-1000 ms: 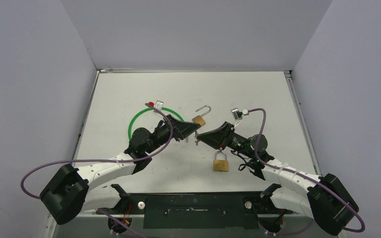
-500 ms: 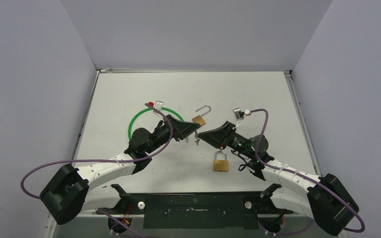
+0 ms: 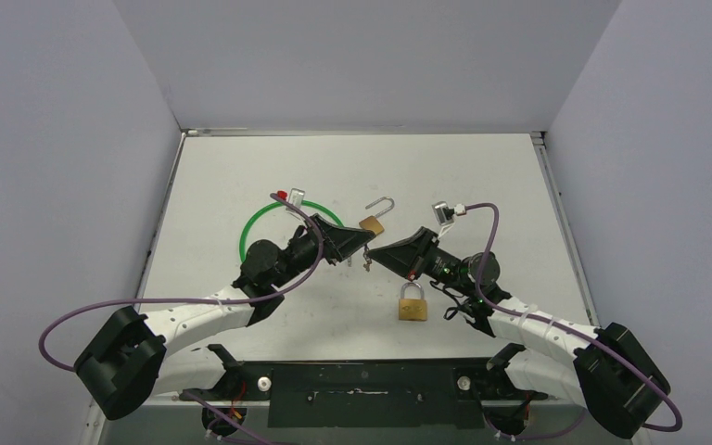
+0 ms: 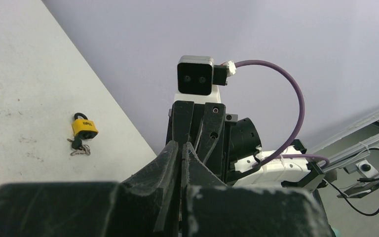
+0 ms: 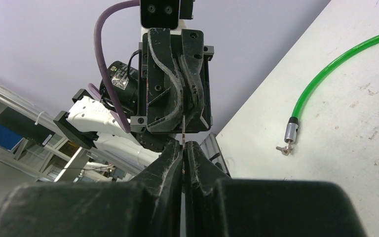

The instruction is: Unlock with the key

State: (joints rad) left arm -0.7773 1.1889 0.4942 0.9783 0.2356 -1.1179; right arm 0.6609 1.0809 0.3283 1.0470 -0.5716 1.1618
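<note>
My left gripper [image 3: 362,243] and right gripper [image 3: 376,252] meet tip to tip above the middle of the table. In the right wrist view the right gripper [image 5: 183,144] is shut on a thin key [image 5: 183,130], seen edge-on. The key runs up into the shut fingers of the left gripper opposite. In the left wrist view the left gripper [image 4: 182,146] has its jaws pressed together. An open brass padlock [image 3: 373,222], shackle swung up, lies just beyond the tips. A closed brass padlock [image 3: 413,305] lies near the right arm; a yellow one shows in the left wrist view [image 4: 84,127] with small keys below it.
A green cable loop lock [image 3: 249,237] lies under the left arm; its metal end [image 5: 290,130] with a small key shows in the right wrist view. Grey walls enclose the white table [image 3: 482,176] on three sides. Purple cables trail from both wrists.
Almost nothing differs. The right arm has shifted very slightly; both grippers stay tip to tip at the same spot.
</note>
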